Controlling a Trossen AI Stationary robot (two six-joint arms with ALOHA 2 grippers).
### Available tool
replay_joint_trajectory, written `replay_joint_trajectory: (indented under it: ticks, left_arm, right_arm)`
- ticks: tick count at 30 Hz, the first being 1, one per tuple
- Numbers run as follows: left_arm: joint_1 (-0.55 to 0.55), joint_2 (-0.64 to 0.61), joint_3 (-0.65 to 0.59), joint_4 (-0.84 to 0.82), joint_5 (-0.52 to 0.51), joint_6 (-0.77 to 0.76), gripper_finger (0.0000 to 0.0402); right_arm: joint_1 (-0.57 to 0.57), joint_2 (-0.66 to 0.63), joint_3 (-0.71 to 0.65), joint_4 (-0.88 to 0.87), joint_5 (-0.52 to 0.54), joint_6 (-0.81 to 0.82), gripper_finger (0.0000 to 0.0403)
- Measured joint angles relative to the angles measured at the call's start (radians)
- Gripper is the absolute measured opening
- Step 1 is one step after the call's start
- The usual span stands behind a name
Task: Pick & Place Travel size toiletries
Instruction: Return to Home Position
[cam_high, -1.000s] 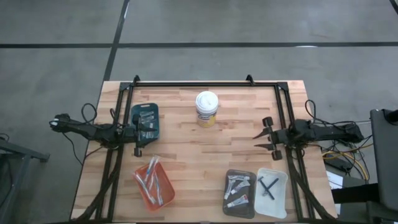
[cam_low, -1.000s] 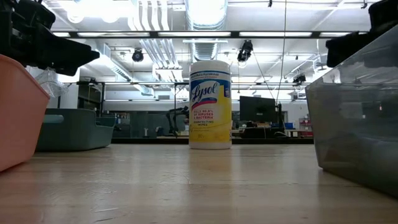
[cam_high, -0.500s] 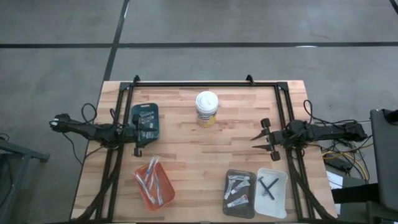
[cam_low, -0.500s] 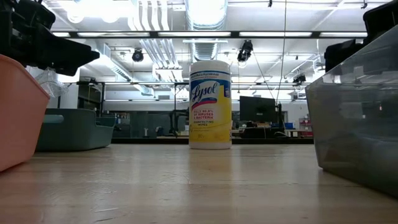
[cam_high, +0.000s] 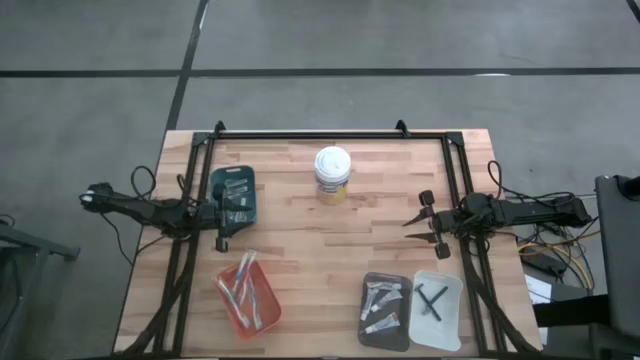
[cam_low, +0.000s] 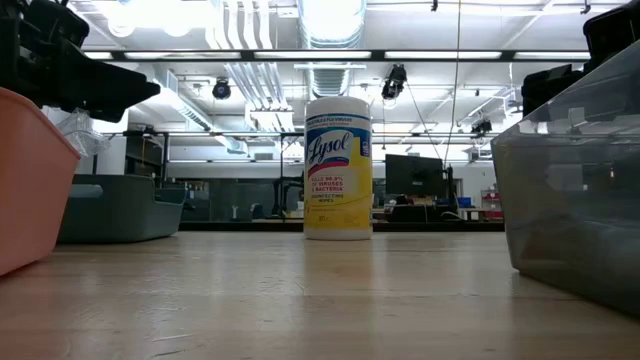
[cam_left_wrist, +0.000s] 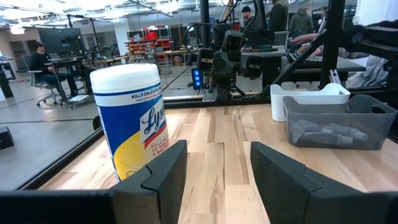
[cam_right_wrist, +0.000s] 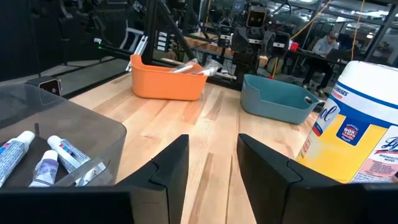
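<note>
The toiletries lie in trays on the wooden table. Small tubes (cam_high: 382, 303) sit in the grey tray (cam_high: 366, 318) and also show in the right wrist view as tubes (cam_right_wrist: 62, 152). Dark razors (cam_high: 432, 298) lie in the white tray (cam_high: 455, 325). Slim toothbrushes (cam_high: 243, 290) lie in the orange tray (cam_high: 262, 320). More small items (cam_high: 236, 190) rest in the teal tray (cam_high: 216, 190). My left gripper (cam_high: 222, 225) hangs open beside the teal tray, above the table. My right gripper (cam_high: 420, 224) is open near the table's right edge, above bare wood.
A large white-lidded wipes tub (cam_high: 332, 174) stands upright at the table's far middle, also seen as the tub (cam_low: 337, 168). A black frame (cam_high: 320, 134) runs along the far edge and both sides. Bare wood (cam_high: 330, 245) lies between the two grippers. People sit in the room behind.
My right gripper has dipped a little, still open. The trays and their contents have not moved.
</note>
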Motion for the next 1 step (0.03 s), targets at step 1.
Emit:
replay_joint_trajectory:
  ticks: [1]
  left_arm:
    - [0.000, 0.000, 0.000, 0.000, 0.000, 0.000, 0.0183]
  right_arm:
    - [0.000, 0.000, 0.000, 0.000, 0.000, 0.000, 0.0130]
